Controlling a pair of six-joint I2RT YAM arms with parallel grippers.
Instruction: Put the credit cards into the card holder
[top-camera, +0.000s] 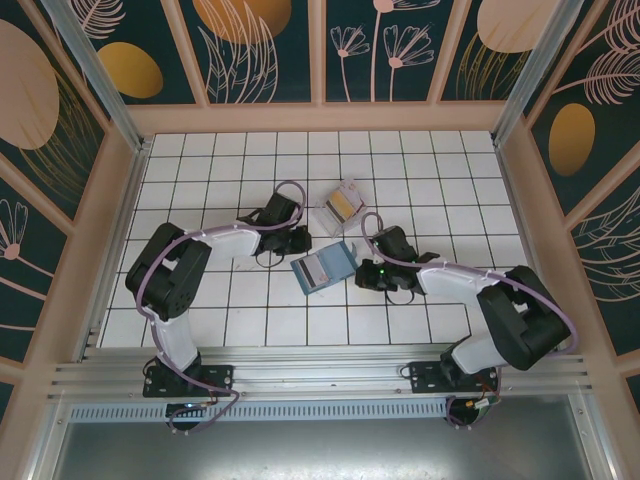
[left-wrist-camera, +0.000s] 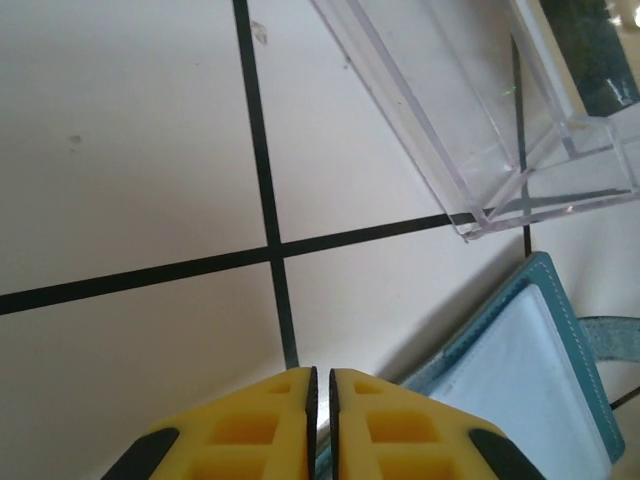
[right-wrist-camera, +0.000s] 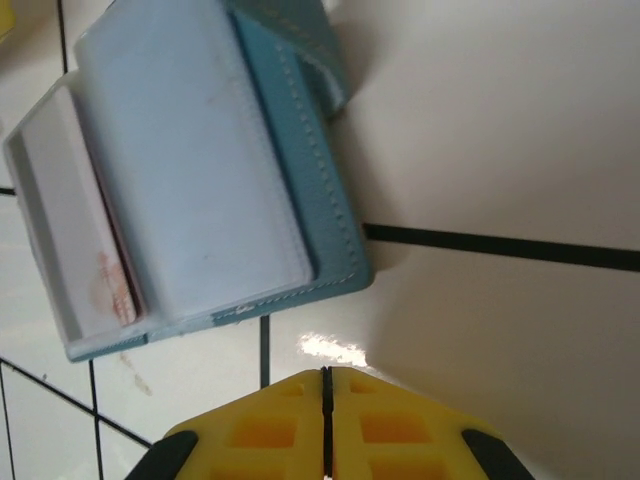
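Credit cards, likely light, stiff and slick, best pinched at an edge: one yellow-gold card (top-camera: 343, 205) sits in the clear card holder (left-wrist-camera: 470, 120) above frame centre, beside the teal wallet (top-camera: 323, 268); left gripper (left-wrist-camera: 321, 372) part open and right gripper (right-wrist-camera: 326, 372) closed, both empty.

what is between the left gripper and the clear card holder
Nothing visible. In the left wrist view, bare white tile lies between the left gripper and the near corner of the card holder. The teal wallet lies just to the right of that line, not across it.
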